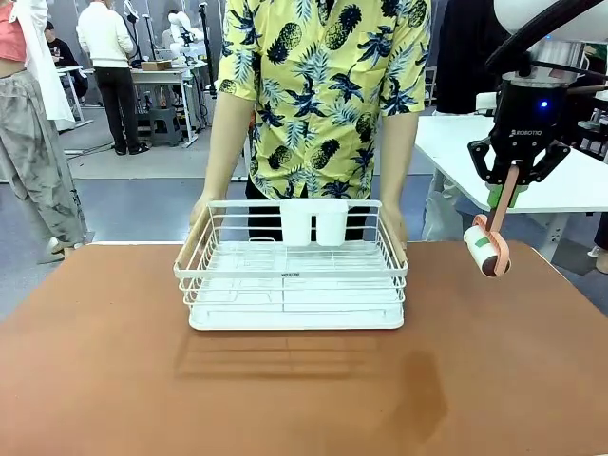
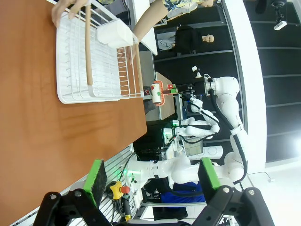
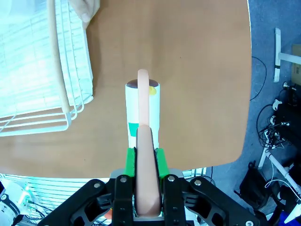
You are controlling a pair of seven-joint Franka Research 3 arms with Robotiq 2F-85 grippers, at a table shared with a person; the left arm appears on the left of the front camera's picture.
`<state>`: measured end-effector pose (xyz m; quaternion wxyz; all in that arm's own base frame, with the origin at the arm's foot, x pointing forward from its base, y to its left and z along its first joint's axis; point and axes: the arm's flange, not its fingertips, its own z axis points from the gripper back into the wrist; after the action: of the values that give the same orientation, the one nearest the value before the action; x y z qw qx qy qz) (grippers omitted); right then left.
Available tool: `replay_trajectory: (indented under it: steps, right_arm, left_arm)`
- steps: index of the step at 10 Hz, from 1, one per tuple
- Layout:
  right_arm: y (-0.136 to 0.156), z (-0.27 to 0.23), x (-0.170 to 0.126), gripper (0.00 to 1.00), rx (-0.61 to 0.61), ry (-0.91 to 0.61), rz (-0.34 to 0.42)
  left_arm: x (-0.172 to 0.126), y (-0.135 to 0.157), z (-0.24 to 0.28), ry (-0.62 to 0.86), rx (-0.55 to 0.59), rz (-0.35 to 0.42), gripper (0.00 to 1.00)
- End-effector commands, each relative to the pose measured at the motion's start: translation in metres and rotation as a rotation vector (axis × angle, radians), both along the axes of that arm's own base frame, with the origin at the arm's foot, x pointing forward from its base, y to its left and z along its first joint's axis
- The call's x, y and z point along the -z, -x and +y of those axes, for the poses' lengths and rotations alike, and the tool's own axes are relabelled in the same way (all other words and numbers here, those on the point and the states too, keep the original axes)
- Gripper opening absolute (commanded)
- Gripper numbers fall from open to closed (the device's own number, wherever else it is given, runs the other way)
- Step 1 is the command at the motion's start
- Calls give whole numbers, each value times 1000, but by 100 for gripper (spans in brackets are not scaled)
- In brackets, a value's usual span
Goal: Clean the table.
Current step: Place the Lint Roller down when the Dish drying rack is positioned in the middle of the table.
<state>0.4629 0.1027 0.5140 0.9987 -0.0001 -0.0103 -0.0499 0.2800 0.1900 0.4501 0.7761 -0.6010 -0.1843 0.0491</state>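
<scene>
— Where the right gripper [image 1: 504, 198] hangs above the table's [image 1: 494, 380] right side, its black body reads ROBOTIQ; can you tell what it pinches?
— A lint roller [image 1: 486, 251] by its smooth peach handle, green pads clamped tight in the right wrist view.
— And the left gripper [image 2: 153, 176]?
— Spread wide, nothing between the pads. The matte reddish-brown top carries a white wire rack [image 1: 293, 280], a person's hands on its ends.
</scene>
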Motion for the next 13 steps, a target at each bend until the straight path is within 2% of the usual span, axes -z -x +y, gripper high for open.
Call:
replay_trajectory:
  steps: [1, 13]
  right_arm:
    - [1, 2, -3, 21, -3, 1, 2]
    - [1, 2, -3, 21, -3, 1, 2]
  left_arm:
    - [-1, 1, 1, 10, 3, -8, 100]
    - [-1, 1, 1, 10, 3, -8, 100]
